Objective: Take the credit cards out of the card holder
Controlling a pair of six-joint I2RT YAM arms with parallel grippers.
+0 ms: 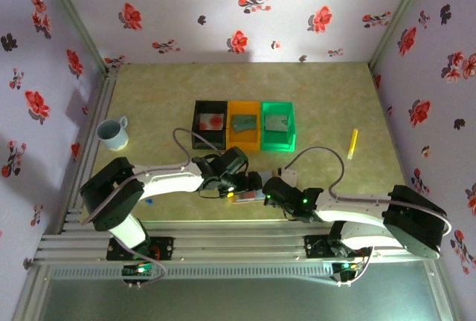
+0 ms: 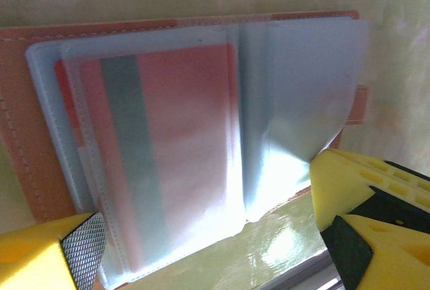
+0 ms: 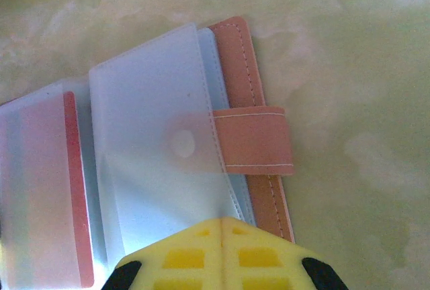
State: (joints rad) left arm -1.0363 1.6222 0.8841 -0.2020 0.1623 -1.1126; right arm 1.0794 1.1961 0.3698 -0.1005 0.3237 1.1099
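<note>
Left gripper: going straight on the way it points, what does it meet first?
The left gripper would likely meet the card holder's clear sleeve first, with a card inside; depth is unclear.

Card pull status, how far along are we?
Done: card holder lies open on the table; a red-blotched card sits in the black bin, a flat grey piece in the orange bin, another in the green bin. In hand: shut right gripper sits on the clear sleeves; open left gripper is spread over the holder. Left: at least one pink card is still sleeved.
</note>
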